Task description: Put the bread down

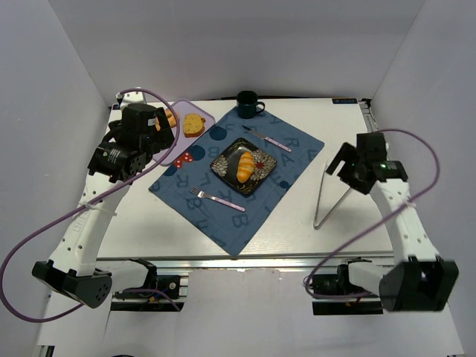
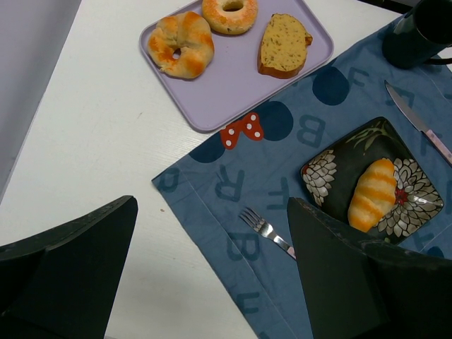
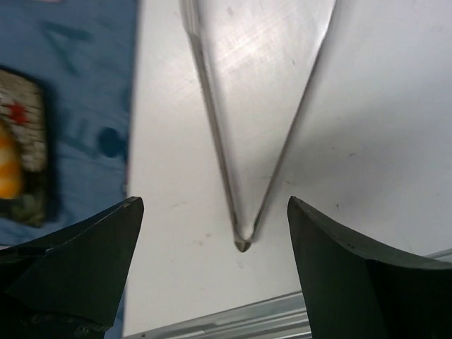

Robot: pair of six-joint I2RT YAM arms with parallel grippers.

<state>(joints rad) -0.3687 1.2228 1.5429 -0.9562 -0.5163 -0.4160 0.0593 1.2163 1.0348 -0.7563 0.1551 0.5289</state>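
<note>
The bread, a golden-orange croissant [image 1: 244, 166], lies on the dark flowered plate [image 1: 223, 165] in the middle of the blue placemat. It also shows in the left wrist view [image 2: 373, 194] on the plate [image 2: 318, 173], and at the left edge of the right wrist view [image 3: 7, 169]. My left gripper [image 1: 158, 126] hovers high over the table's left side, by the tray; in its wrist view [image 2: 212, 201] it is open and empty. My right gripper [image 1: 341, 160] is open and empty above metal tongs [image 3: 244, 141] at the right, shown in its wrist view [image 3: 214, 201].
A lavender tray [image 2: 212, 92] at the back left holds a doughnut [image 2: 229, 14], a ring-shaped roll [image 2: 185, 44] and a toast slice [image 2: 282, 44]. A dark mug [image 1: 248, 104], a knife [image 1: 268, 138] and a fork [image 1: 216, 198] rest on the placemat [image 1: 223, 219]. The tongs [image 1: 331, 195] lie right of it.
</note>
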